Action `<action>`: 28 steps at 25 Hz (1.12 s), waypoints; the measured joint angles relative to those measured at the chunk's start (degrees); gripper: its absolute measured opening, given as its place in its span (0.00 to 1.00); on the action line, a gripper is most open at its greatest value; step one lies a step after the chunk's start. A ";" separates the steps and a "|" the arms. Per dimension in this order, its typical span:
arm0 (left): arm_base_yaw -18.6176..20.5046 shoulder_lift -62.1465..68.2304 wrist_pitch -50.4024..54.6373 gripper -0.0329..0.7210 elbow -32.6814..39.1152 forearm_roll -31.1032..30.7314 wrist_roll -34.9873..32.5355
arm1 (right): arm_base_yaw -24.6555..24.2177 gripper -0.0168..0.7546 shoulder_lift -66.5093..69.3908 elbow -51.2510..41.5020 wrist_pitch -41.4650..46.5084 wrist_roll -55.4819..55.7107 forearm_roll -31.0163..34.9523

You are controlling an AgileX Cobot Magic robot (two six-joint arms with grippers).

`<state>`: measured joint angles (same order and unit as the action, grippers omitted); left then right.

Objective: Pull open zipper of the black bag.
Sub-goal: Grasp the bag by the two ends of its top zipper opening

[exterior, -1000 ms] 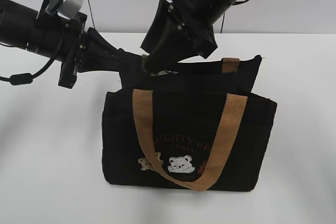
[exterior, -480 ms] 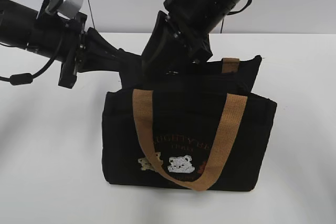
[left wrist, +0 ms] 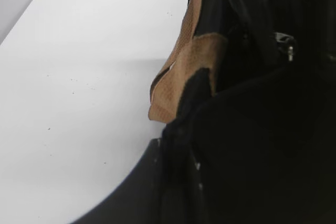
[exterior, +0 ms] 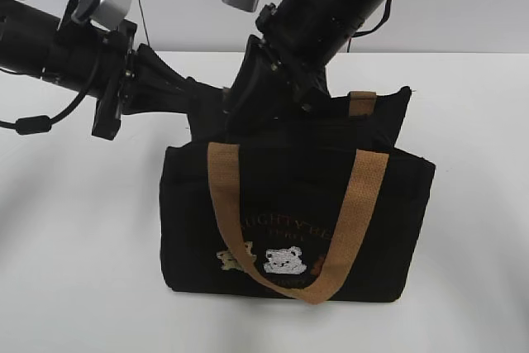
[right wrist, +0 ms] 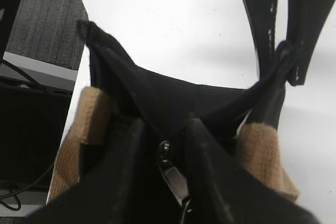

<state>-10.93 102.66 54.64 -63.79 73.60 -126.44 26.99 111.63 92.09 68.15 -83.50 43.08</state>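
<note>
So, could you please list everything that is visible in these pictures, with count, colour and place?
black bag: one, black, upright on the table, centre.
handles: two, tan; one hangs down the front, one at the back.
zipper: one, black with a silver pull tab, along the bag's top.
table: one, white, under the bag.
left gripper: one, black, pinching the bag's rear left corner.
right gripper: one, black, fingers astride the pull tab.

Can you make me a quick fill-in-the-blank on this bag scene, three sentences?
1. The black bag has handles of ____ webbing.
2. The embroidered patches on its front show ____.
3. The bag stands on a ____ table.

Missing words: tan; bears; white
</note>
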 joint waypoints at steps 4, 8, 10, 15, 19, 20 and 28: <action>0.00 0.00 0.00 0.12 0.00 -0.11 0.00 | 0.00 0.11 0.00 0.00 0.79 0.02 -0.04; 0.00 0.00 0.00 0.12 0.00 -0.23 0.00 | 0.00 0.11 0.00 0.00 0.84 0.02 -0.17; 0.00 0.00 0.00 0.12 0.00 -0.23 0.00 | 0.00 0.11 0.00 0.00 0.84 0.02 -0.38; 0.00 0.00 0.00 0.12 0.00 -0.23 0.00 | 0.00 0.11 -0.33 0.15 0.72 1.61 -3.20; -0.06 0.00 0.23 0.12 0.00 0.16 0.00 | -0.07 0.11 -1.60 0.22 0.61 2.60 -5.25; -0.17 0.00 0.23 0.12 0.00 0.24 0.00 | -0.06 0.11 -1.81 0.22 0.61 2.74 -5.60; -0.46 0.00 0.18 0.12 0.00 0.63 0.00 | -1.54 0.11 -3.25 0.22 0.61 3.47 -7.38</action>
<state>-11.40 102.66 54.82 -63.79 74.23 -126.44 25.46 108.38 92.31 68.76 -80.03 35.69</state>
